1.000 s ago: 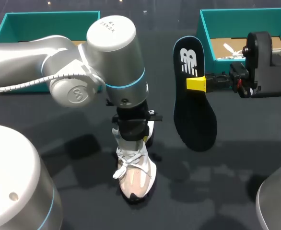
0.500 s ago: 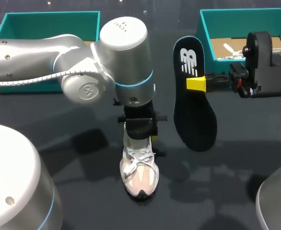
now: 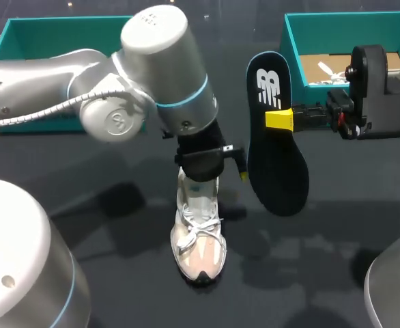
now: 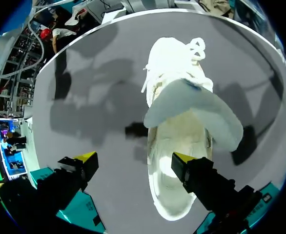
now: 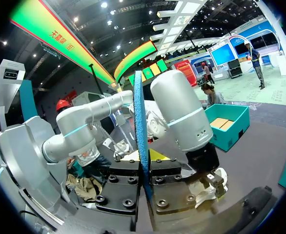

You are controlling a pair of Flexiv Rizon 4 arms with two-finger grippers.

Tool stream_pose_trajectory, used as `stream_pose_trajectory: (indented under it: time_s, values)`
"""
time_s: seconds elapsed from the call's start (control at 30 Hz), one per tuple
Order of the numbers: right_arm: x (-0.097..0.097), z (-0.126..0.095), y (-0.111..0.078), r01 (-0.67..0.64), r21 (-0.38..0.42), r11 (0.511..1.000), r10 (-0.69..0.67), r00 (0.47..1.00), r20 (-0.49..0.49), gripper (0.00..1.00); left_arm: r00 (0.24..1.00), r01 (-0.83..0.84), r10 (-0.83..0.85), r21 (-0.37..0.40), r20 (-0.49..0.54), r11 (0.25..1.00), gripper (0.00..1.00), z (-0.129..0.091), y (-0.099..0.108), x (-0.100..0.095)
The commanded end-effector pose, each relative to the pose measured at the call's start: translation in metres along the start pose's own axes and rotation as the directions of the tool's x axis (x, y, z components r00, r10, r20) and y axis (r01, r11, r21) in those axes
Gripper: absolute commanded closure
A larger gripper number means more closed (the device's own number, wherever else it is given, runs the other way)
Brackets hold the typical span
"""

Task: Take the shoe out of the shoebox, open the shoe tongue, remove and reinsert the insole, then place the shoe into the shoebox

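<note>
Far left: left box [image 3: 63, 34], teal, open-topped, with straight card walls and only a sliver of brown visible inside beside the arm. Far right: right box [image 3: 295, 41], same teal, brown card floor with a few white scraps [image 3: 326, 70] on it, remainder hidden behind the right arm. Between the boxes, held up above the table [image 3: 336, 260]: insole [image 3: 276, 157], long and round-ended, dark with a thin blue rim, flat face toward the head camera, narrower heel end up, broader toe end down. White logo printed at its upper end. Right gripper [image 5: 143, 171] clamped on the insole from its right edge, one finger on each face, with blue foam edge-on between black finger blocks in the right wrist view. On the dark matte table, near the middle: shoe [image 3: 198, 239], upright on its sole, toe pointing near, heel far; white mesh upper, pinkish toe panel, loose white laces, dark sole edge. Pale rounded flap, apparently the tongue [image 4: 194, 114], lifted over the opening. Left gripper [image 4: 134, 157] above the heel, fingers apart, one yellow tip over the shoe's opening, the other out over bare table beside it, gripping nothing.
</note>
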State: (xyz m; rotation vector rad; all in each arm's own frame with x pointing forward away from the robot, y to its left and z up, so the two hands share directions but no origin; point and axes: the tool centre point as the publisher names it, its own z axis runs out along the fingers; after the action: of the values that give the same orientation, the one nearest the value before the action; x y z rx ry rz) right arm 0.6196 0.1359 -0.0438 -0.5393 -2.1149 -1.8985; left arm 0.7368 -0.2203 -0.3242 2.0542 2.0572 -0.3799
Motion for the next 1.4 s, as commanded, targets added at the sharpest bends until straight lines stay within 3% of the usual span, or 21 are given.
stream_pose_trajectory:
  time_s: [0.03,0.17,0.23,0.83,1.0,1.17,1.3,1.4]
  values:
    - [-0.001,0.002,0.000,-0.001,0.001,1.000,0.001,1.000,0.001,1.00,0.990,-0.011,0.013,-0.015,0.142,1.000,0.00,-0.040,-0.003,0.017]
    - [-0.001,0.002,0.000,-0.001,0.001,1.000,0.001,1.000,0.001,1.00,0.962,-0.040,0.043,-0.016,0.271,0.999,0.00,-0.072,-0.001,0.015]
    - [-0.001,0.002,0.000,-0.001,0.001,1.000,0.001,1.000,0.001,1.00,0.946,-0.054,0.072,-0.068,0.315,0.996,0.00,-0.090,-0.001,0.009]
    - [-0.001,0.002,0.000,-0.001,0.001,1.000,0.001,1.000,0.001,1.00,0.946,-0.054,0.072,-0.068,0.315,0.996,0.00,-0.090,-0.001,0.009]
    - [-0.001,0.002,0.000,-0.001,0.001,1.000,0.001,1.000,0.001,1.00,0.858,-0.080,0.124,-0.108,0.499,0.991,0.00,-0.119,0.001,-0.007]
    - [-0.001,0.002,0.000,-0.001,0.001,1.000,0.001,1.000,0.001,1.00,0.783,-0.126,0.196,-0.158,0.590,0.979,0.00,-0.143,0.001,-0.032]
    - [-0.001,0.002,0.000,-0.001,0.001,1.000,0.001,1.000,0.001,1.00,0.691,-0.107,0.147,-0.101,0.708,0.989,0.00,-0.158,0.005,-0.045]
    - [-0.001,0.002,0.000,-0.001,0.001,1.000,0.001,1.000,0.001,1.00,0.691,-0.107,0.147,-0.101,0.708,0.989,0.00,-0.158,0.005,-0.045]
